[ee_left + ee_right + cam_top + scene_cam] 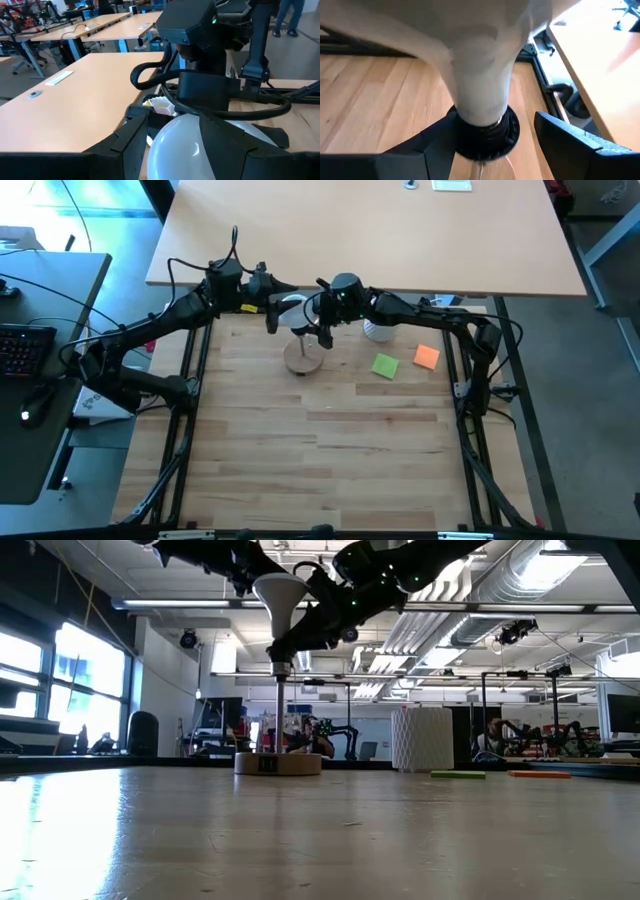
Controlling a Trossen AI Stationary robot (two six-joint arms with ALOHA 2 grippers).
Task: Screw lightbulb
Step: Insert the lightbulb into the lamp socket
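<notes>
The white lightbulb stands upright with its globe up, and its neck goes down into the black socket. The socket sits on a thin stem above the round wooden base. My left gripper is shut on the bulb's globe. My right gripper is open and lower down, with one finger on either side of the socket. One finger lies right beside the socket; I cannot tell whether it touches. The other finger stands clear. My left gripper pinches the bulb's round globe between its two fingers, one on each side. The fingers come roughly level from the table's left. The bulb stays upright, with its lower end in the socket.
A white ribbed cup stands just right of the lamp, behind my right arm. A green note and an orange note lie to its right. A tan desk borders the far edge.
</notes>
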